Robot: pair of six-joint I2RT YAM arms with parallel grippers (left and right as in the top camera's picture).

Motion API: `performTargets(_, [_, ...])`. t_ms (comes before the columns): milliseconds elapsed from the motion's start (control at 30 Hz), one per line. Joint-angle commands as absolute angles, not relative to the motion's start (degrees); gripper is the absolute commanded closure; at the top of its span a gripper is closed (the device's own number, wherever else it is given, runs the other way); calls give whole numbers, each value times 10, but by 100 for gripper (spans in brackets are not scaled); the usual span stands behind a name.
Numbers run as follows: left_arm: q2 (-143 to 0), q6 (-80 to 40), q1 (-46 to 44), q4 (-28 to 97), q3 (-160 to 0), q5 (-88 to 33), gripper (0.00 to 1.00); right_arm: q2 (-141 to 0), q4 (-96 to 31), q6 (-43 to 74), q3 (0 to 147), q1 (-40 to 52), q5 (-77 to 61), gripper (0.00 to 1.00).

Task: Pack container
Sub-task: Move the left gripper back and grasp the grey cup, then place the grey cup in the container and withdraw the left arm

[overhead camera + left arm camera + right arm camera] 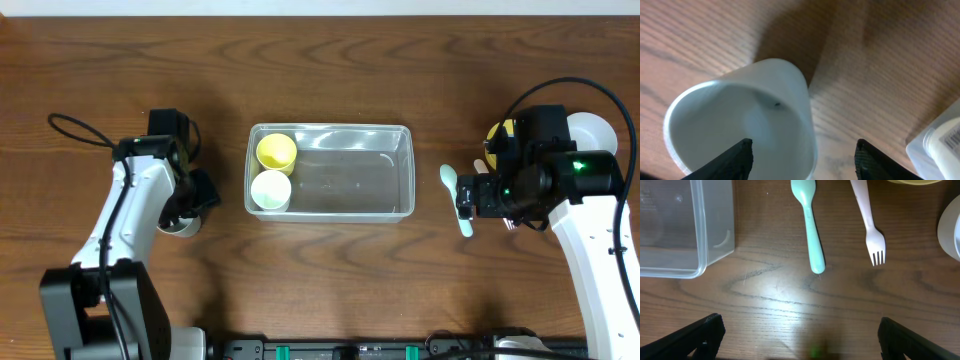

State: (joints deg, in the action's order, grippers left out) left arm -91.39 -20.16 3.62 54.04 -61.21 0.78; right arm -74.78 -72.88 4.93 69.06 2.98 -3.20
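container [350,175] holds a yellow cup [275,150] at its 9 o'clock end; left claw [802,150] spread apart, apparently straddling a white cup [740,115]; right claw [800,330] spread apart over surface [790,295].

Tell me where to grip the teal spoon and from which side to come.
Grip the teal spoon at mid-handle, coming straight down from above with the right gripper closing across its width. It lies flat on the table, the handle is straight and narrow, and bare wood separates it from the container and the fork.
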Motion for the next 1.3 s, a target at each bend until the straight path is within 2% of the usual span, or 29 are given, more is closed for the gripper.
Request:
performTargets(0, [-924, -202, 38, 536, -612, 5, 39, -749, -730, 40, 700, 36, -30, 1])
performTargets(67, [-924, -202, 38, 534, -612, 5, 60, -749, -731, 40, 700, 36, -30, 1])
performTargets(100, [-924, -202, 38, 532, -612, 5, 75, -749, -731, 40, 700, 36, -30, 1])
performTargets(233, [-924, -202, 38, 530, -612, 5, 88, -749, -731, 40, 700, 36, -30, 1])
performTargets(567, [-924, -187, 38, 530, -612, 5, 94, -749, -731, 40, 700, 36, -30, 1])
performTargets(867, [-919, -166, 38, 539, -632, 6, 94, -749, -731, 40, 700, 36, -30, 1])
performTargets(1067, [-885, -157, 13, 651, -765, 4, 94, -749, -731, 40, 700, 36, -30, 1])
performTargets(1267, [-869, -124, -100, 751, -974, 5, 94, -749, -731, 40, 700, 36, -30, 1])
